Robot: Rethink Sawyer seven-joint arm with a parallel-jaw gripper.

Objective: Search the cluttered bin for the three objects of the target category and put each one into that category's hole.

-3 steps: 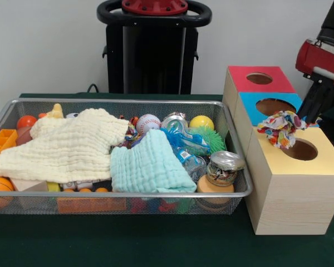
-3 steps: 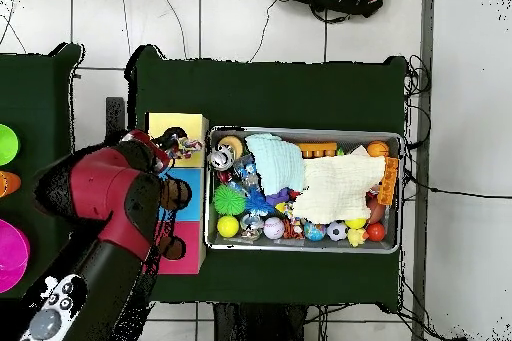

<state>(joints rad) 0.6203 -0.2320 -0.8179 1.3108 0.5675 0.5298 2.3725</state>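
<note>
Hand [image 1: 294,127] sits over the yellow-topped wooden box [image 1: 292,189], closed on a multicoloured knotted fabric rope toy [image 1: 279,128] right at the rim of that box's round hole [image 1: 300,149]. You can't see the fingertips; the toy hides them. Your wire mesh bin [image 1: 237,167] sits just beside the box on the green table [image 1: 156,245], with a cream muslin cloth [image 1: 67,147] and a mint cloth [image 1: 147,167] covering much of the clutter.

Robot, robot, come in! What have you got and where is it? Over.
Gripper hidden behind its load, fingers unreadable. Colourful rag toy hanging just above the yellow box's hole, not in yet. Nothing blocking the hole. Bin still cluttered.
</note>
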